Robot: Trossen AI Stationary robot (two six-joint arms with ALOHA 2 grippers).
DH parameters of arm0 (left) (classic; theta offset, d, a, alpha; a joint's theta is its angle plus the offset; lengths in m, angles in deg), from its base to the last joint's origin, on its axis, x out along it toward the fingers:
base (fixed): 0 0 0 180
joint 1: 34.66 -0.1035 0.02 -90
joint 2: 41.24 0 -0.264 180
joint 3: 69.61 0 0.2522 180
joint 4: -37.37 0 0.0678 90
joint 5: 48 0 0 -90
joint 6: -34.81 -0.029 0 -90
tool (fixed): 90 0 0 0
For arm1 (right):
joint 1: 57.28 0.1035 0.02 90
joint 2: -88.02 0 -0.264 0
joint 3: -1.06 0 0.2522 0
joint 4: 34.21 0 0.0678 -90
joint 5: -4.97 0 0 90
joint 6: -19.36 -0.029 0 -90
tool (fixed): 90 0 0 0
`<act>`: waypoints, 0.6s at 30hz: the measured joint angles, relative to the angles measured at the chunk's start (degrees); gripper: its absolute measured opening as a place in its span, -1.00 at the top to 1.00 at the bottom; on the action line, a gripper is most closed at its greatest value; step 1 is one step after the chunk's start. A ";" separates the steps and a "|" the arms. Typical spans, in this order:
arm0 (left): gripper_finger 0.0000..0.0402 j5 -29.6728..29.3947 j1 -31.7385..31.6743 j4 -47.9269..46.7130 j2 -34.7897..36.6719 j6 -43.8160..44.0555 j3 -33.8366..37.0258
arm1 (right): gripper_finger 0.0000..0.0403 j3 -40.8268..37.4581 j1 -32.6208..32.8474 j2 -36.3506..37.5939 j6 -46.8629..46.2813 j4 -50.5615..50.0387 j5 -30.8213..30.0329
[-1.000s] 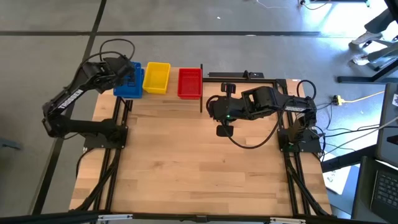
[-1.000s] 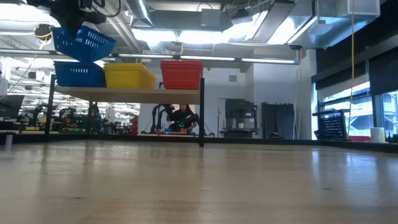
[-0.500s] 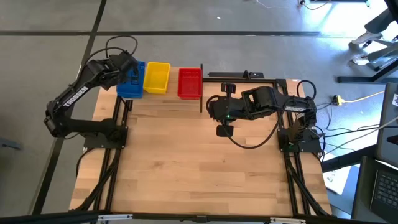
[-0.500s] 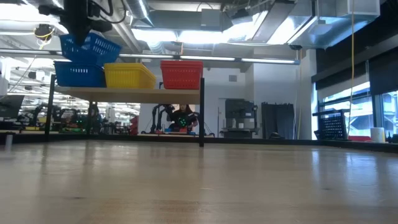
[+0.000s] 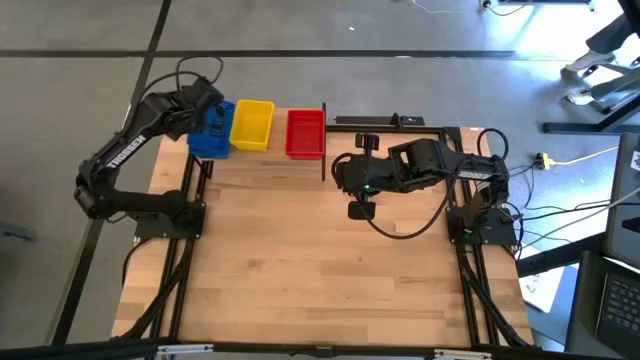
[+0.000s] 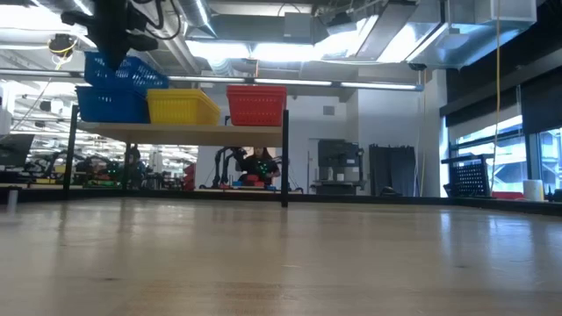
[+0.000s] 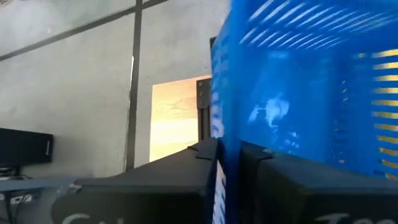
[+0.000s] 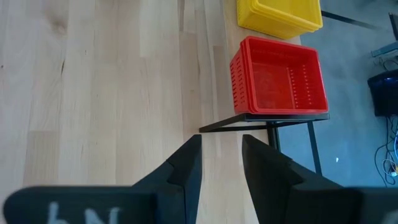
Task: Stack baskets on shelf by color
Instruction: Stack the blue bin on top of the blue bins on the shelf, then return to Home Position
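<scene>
The left tool (image 5: pixel 207 112) hides the blue baskets' (image 5: pixel 210 140) stacking.

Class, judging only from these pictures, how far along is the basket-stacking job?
Done: yellow basket and red basket sit on the shelf, each looking like a finished pile. In hand: the left gripper holds a tilted blue basket by its wall, over the blue stack. Left: seat it level and let go. The right gripper waits open.

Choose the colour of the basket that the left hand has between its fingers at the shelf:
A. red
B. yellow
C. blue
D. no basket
C: the left hand pinches the wall of a blue basket, tilted over the blue stack on the shelf.
</scene>
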 joint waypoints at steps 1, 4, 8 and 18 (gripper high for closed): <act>0.90 0.13 0.01 0.21 -0.17 0.16 0.00 | 0.45 0.00 0.00 0.00 0.00 0.00 0.01; 0.80 0.46 0.00 0.46 -0.67 0.09 0.00 | 0.45 0.00 0.00 0.00 -0.02 0.00 0.00; 0.71 -1.11 0.00 0.59 -0.78 -0.09 0.00 | 0.45 0.00 0.00 0.00 -0.02 0.02 -0.13; 0.72 4.56 0.00 0.28 -0.72 -11.47 -2.69 | 0.45 0.02 0.10 0.02 0.20 -0.19 -4.65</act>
